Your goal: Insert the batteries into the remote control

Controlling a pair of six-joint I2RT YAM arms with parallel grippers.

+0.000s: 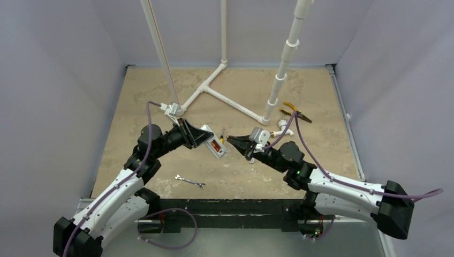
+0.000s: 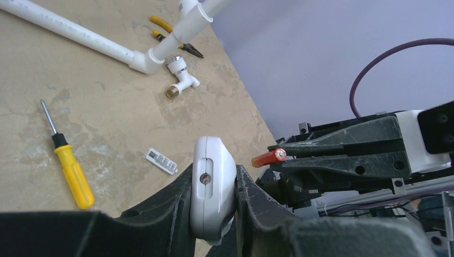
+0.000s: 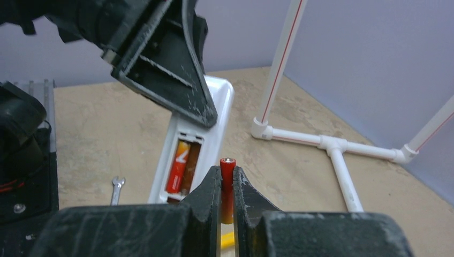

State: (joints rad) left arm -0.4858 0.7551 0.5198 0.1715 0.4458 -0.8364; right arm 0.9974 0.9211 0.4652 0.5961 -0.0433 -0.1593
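Above the middle of the table, the two arms meet tip to tip. The left arm rises from the near left corner, bends at the elbow and points its forearm rightward. The right arm mirrors it from the near right, reaching leftward.

The left gripper is clamped across the thickness of the remote control, which it holds tilted and lifted clear of the table. The remote's open compartment faces the opposing arm. The right gripper pinches one battery between closed fingers, metallic cap outward, just beside the remote but apart from it.

Count:
- Batteries: two. One is in the right gripper. The second battery lies along one side of the compartment.
- One yellow-handled screwdriver, far of the grippers.
- One silver wrench, nearer the bases.
- One pair of yellow-handled pliers, far right.
- One white tap fitting.
- One white pipe frame.
- One small white labelled plate, flat on the table.

Printing on the plate and on the batteries is too small to read.
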